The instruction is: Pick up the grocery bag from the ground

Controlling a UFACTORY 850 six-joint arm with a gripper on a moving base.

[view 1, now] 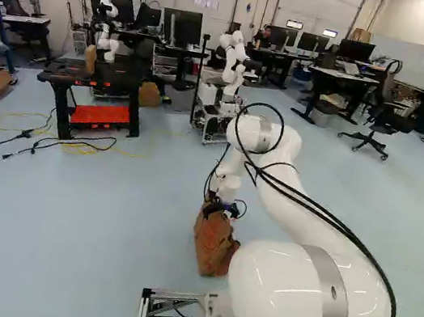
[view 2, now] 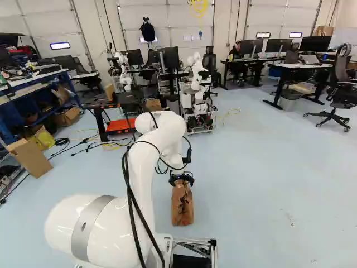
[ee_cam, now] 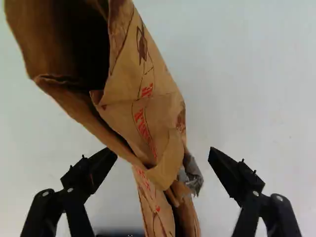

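My hand (ee_cam: 163,152) is wide, paper bag (ee_cam: 148,111) between its fingers, long axis slanting out ahead, so I'd judge closing should pinch across the folds

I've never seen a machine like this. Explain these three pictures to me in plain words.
The machine is one big white robot arm, with black cables along it and a black gripper at its end. Two pictures come from cameras on its base, behind the arm, one to its left and one to its right; both show the same room. The third comes from a camera on the wrist, looking along the gripper. On the pale blue floor stands a brown paper bag, crumpled near its top. The gripper's two fingers are spread, one on each side of the bag, so nothing is held. Farther off, another robot stands near the desks.
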